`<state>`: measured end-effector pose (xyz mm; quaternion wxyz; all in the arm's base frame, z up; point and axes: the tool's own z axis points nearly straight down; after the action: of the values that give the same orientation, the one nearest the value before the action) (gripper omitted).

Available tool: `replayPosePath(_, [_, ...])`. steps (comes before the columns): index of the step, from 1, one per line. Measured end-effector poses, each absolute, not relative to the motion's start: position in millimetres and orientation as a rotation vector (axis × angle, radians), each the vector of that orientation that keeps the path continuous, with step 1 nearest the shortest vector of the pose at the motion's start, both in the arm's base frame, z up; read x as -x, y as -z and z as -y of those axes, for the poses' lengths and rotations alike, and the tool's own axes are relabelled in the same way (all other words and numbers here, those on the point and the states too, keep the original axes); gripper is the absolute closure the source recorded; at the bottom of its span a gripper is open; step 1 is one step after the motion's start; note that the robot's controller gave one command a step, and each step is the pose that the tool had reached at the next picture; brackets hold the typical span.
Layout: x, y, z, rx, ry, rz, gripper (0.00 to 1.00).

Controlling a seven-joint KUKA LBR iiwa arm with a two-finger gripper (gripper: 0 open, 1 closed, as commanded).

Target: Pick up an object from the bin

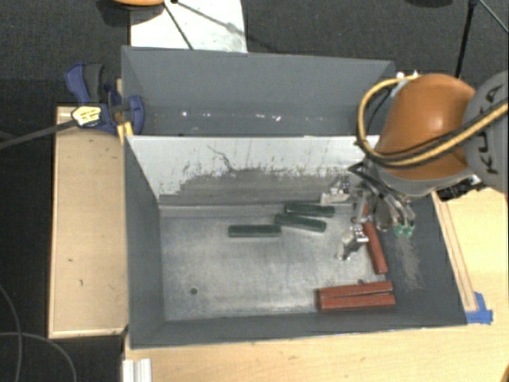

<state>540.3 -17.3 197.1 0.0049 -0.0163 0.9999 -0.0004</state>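
Note:
My gripper [355, 243] hangs low over the right side of the bin, under the orange wrist cover. A short red-brown bar [376, 252] slants right beside it, its upper end up against the gripper; I cannot tell whether it is gripped. Two red-brown bars lie side by side near the front wall, just below the gripper. Two dark green bars [308, 210] [305, 224] lie side by side to the gripper's left, close to the back wall.
A third dark green bar [254, 231] lies flat near the middle of the bin floor. The left half of the floor is bare scratched metal. The arm and its yellow cables come in over the right rim.

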Motion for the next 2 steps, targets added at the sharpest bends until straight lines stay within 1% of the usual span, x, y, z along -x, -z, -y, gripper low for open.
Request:
replayPosePath(1, [-496.5, -171, 39, 0.019, -0.003, -3.141, 0.00])
replayPosePath(2, [-483.0, -152, 52, 0.160, 0.001, -3.136, 0.00])
